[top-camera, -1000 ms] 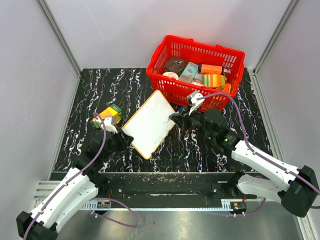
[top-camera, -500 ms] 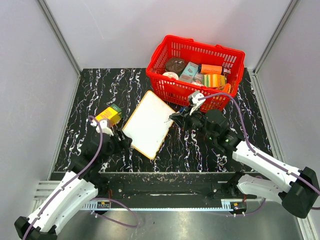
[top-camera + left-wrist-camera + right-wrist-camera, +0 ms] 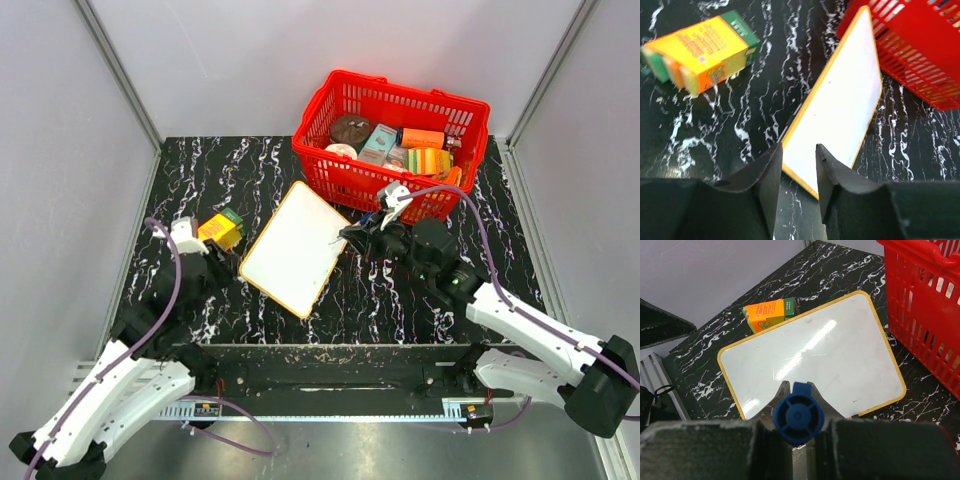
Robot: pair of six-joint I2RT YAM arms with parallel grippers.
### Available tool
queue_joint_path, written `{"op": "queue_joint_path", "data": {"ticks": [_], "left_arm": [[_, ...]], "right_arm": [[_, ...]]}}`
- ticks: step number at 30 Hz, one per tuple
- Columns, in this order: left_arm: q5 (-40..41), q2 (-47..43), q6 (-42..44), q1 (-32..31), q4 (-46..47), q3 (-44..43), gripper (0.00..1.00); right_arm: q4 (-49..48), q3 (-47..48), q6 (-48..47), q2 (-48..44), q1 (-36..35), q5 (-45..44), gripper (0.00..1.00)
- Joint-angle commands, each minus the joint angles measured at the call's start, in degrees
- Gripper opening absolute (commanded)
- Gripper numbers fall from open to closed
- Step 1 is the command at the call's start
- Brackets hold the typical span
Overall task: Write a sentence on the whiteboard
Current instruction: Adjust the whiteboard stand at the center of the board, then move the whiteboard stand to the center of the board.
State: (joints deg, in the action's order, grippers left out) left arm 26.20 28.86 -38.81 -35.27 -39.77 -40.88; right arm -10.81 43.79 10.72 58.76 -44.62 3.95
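The whiteboard (image 3: 296, 247) lies flat on the black marble table, tilted, its far corner against the red basket. It also shows in the left wrist view (image 3: 840, 107) and the right wrist view (image 3: 815, 355). Its surface is blank; no blue sentence shows. My right gripper (image 3: 348, 236) is shut on a blue marker (image 3: 798, 414) and hovers at the board's right edge, fingers (image 3: 784, 390) over the white surface. My left gripper (image 3: 218, 266) is open and empty, just left of the board's near-left corner; that corner shows past its fingertips (image 3: 774, 155).
A red basket (image 3: 470, 120) with several packages stands at the back right, touching the board. An orange, yellow and green carton (image 3: 220, 230) lies left of the board, close to my left wrist; it also shows in the left wrist view (image 3: 702, 50). Grey walls enclose the table.
My left gripper has drawn back to the left, off the board's near-left edge. The board has turned slightly counter-clockwise. My right gripper with the marker has barely moved.
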Motion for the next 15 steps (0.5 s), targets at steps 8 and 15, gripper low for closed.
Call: {"op": "queue_joint_path", "data": {"ticks": [8,15], "left_arm": [[-12.57,22.18,6.82,-11.55,25.33,-3.94,0.00],[-13.98,39.24,0.85,-20.71,41.51,1.15,0.00]], "right_arm": [[-1.14,0.24,-1.05,-3.04,-0.29,-3.15,0.00],[0.79,-0.37,-1.05,-6.81,-0.20,-10.61,0.00]]}}
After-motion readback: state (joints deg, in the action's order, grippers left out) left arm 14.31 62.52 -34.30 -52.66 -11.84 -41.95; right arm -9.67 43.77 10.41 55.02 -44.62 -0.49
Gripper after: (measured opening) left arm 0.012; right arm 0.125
